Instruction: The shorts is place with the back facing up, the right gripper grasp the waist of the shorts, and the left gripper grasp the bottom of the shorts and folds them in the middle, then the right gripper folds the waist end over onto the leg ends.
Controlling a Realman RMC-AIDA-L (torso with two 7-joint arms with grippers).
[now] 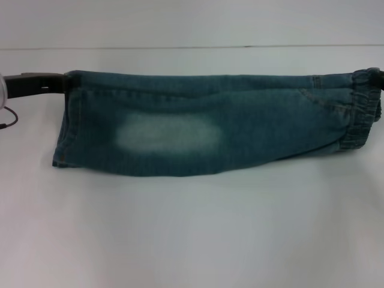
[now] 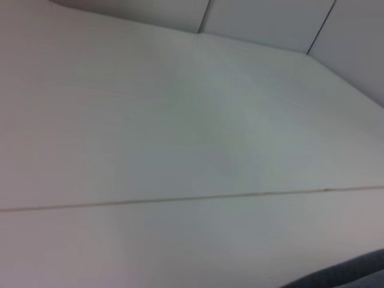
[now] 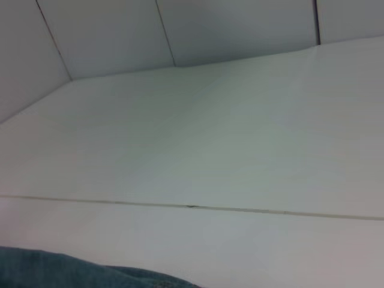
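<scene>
The shorts (image 1: 204, 123) are folded lengthwise into a long band across the head view, with a pale bleached patch (image 1: 165, 133) on the upper layer. The leg hem (image 1: 67, 120) is at the left and the gathered elastic waist (image 1: 363, 108) at the right. My left gripper (image 1: 59, 83), black with a silver cuff, comes in from the left and is shut on the hem's far corner. Only a dark sliver of my right gripper (image 1: 377, 71) shows, at the waist's far corner. A strip of denim shows in the left wrist view (image 2: 354, 273) and in the right wrist view (image 3: 60, 270).
The shorts are on a white table (image 1: 192, 228), with bare surface in front of and behind them. A thin seam (image 1: 180, 47) runs across the table behind the shorts. Pale wall panels (image 3: 120, 30) rise beyond the table's far edge.
</scene>
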